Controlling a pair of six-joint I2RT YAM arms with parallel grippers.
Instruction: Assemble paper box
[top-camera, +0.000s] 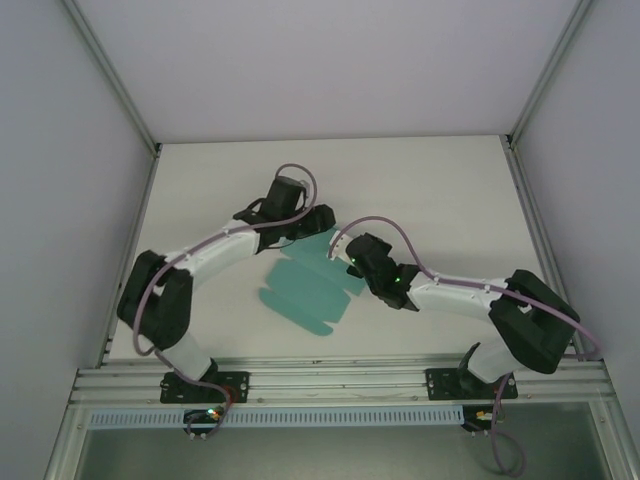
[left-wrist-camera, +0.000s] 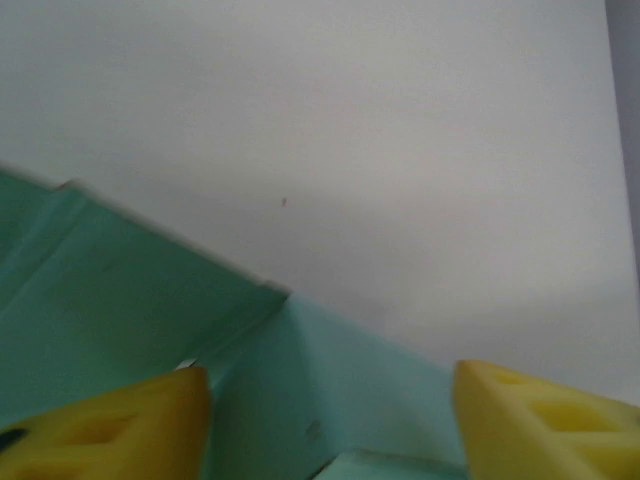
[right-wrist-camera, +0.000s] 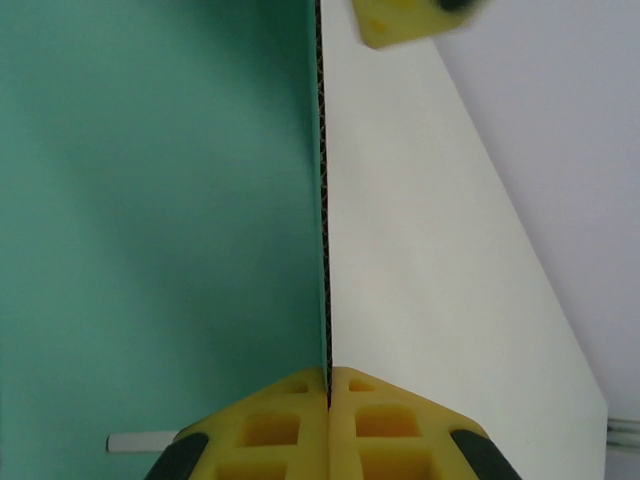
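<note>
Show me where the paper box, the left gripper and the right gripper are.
paper box (top-camera: 308, 292), top view, flat middle panel
left gripper (left-wrist-camera: 330, 395), left wrist view, between fingertips
right gripper (right-wrist-camera: 328, 380), right wrist view, closed fingertips

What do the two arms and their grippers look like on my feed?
Both arms have white link shells with black joint housings: left arm, right arm. A lilac cable loops along each. A green light glows near the right wrist. The left gripper and right gripper carry yellow wedge-shaped fingers with moulded recesses.
</note>
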